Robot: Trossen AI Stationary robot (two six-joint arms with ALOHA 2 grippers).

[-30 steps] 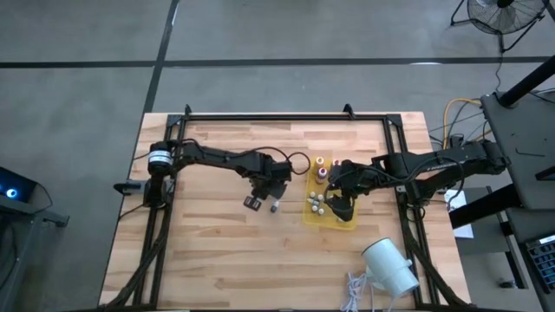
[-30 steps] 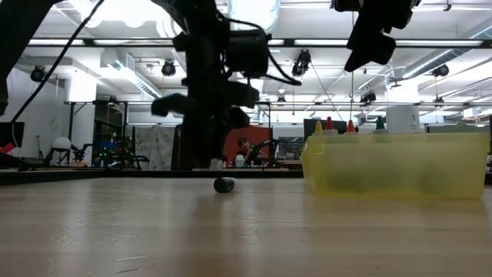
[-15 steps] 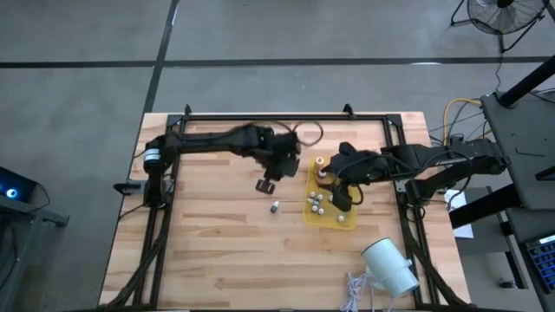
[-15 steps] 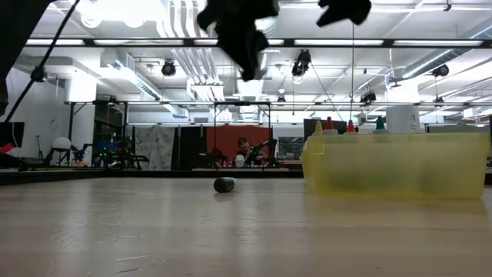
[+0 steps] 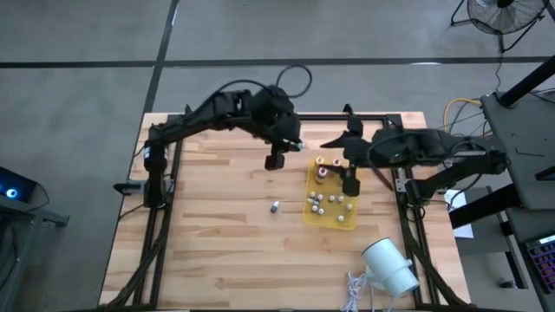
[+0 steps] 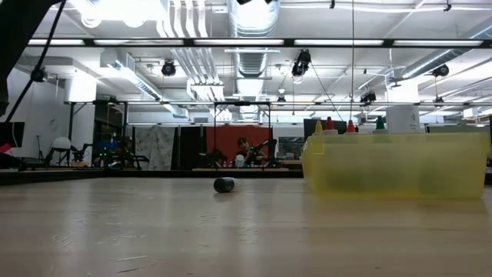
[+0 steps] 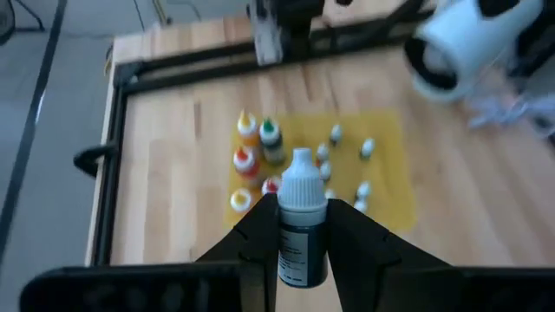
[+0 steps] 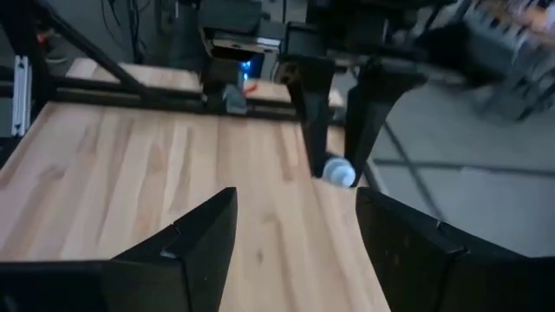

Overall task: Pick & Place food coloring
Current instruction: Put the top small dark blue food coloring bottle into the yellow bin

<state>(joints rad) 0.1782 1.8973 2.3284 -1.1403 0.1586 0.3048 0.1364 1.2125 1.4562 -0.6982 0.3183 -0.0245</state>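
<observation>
I am pinching a white-capped bottle (image 7: pixel 301 227) in my left gripper (image 7: pixel 299 247), above the table (image 5: pixel 217 243). It is light, stiff, slick: grip the body. My right gripper (image 8: pixel 295 251) is hanging wide, empty.

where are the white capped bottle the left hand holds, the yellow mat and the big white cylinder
white-capped dark bottle (image 7: pixel 301 230), left wrist view, on its label
flat yellow mat (image 5: pixel 344 219), high view, on a bare corner
big white cylinder (image 5: pixel 389 266), high view, on its side
</observation>
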